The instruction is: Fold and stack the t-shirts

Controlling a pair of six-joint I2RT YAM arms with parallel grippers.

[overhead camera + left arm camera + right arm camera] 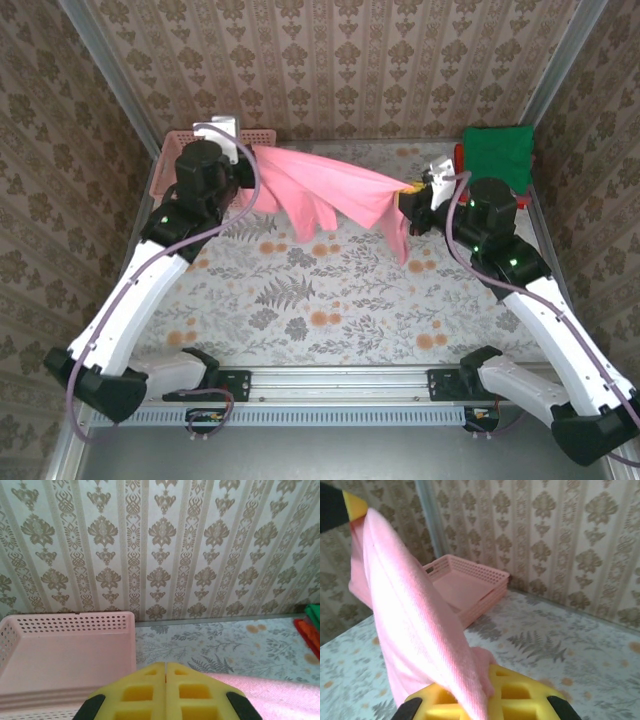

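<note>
While the L gripper (243, 166) pinches the pink shirt (320, 188) by its left end, near the basket (172, 140), the cloth spans L-to-R in the air over the back of the table (320, 300), middle sagging. R gripper (410, 195) is clamped on the other end, near the green shirt (498, 150). Long axis runs gripper to gripper, each arm at one end, so laying it flat prob. needs both lowering together.

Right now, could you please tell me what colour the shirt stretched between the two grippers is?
The shirt is plain salmon pink, clearest from the top camera.
</note>
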